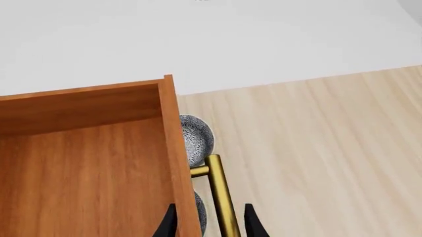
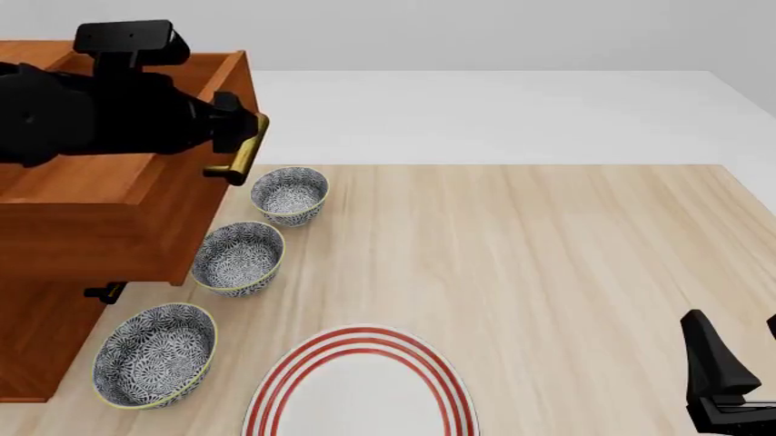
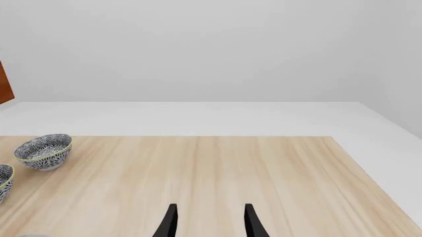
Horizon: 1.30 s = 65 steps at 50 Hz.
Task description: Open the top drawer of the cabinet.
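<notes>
The top drawer [image 2: 115, 195] juts well out of the cabinet [image 2: 36, 345] at the frame's upper left, so we judge the pull nearly done. Our left claw [image 1: 205, 222] straddles its brass handle [image 1: 221, 197], fingers either side; whether they clamp it, we cannot tell. The right claw [image 3: 207, 219] waits parted and empty over the worktop [image 2: 546, 263], lower right.
</notes>
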Motion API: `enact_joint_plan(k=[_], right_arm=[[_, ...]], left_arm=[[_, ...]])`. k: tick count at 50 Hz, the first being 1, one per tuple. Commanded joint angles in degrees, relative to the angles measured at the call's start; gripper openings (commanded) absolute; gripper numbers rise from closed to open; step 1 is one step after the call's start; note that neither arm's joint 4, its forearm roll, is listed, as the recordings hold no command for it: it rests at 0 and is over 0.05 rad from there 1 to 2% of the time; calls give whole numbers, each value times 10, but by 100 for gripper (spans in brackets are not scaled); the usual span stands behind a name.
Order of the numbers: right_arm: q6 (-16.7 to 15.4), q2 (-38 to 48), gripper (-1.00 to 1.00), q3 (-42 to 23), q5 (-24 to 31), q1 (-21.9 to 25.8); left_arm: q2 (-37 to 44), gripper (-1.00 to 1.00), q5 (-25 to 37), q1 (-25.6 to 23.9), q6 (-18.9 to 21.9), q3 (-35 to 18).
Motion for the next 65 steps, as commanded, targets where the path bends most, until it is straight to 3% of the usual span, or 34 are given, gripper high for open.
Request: enact_joint_plan(k=[1, 35, 37, 65], right_arm=[[0, 0, 100, 0, 0, 0], [0, 0, 100, 0, 0, 0], [0, 0, 100, 0, 0, 0], [0, 0, 100, 0, 0, 0]], left_arm=[[61, 100, 6, -34, 65, 70], [3, 100, 69, -26, 66, -10], [-10, 100, 67, -28, 79, -11], [-41, 100, 121, -36, 57, -84]])
